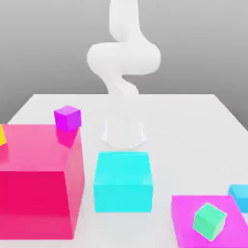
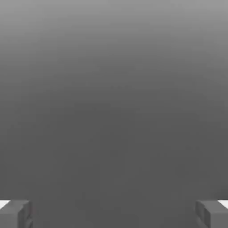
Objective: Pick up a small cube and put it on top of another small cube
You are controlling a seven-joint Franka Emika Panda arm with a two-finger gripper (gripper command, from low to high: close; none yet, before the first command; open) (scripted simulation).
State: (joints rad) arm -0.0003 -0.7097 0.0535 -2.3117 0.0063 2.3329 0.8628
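So the white arm (image 1: 123, 58) hangs over the back middle of the white table (image 1: 193, 121), and its gripper (image 1: 124, 134) is up out of the exterior view's frame, with nothing between its fingers (image 2: 15, 213) — in the hand view the two grey pads sit far apart at opposite edges with only plain grey between them, so the jaws are spread wide and empty. The small sky-blue cube (image 1: 239, 196) is way over at the exterior view's right edge, partly cut off by the frame, sitting on the table right behind the flat magenta block (image 1: 186, 220). The mint-green cube (image 1: 209, 221) rests on top of that magenta block, turned a bit so a corner faces the camera. Those two small cubes are near each other but not touching as far as I can see. On the exterior view's left there's a huge pink-red block (image 1: 38, 179) with a small purple cube (image 1: 68, 118) sitting on its back right corner, and a sliver of a yellow cube (image 1: 2, 135) on top at the left edge. The gripper is well apart from both task cubes — it's up above the exterior view's frame.
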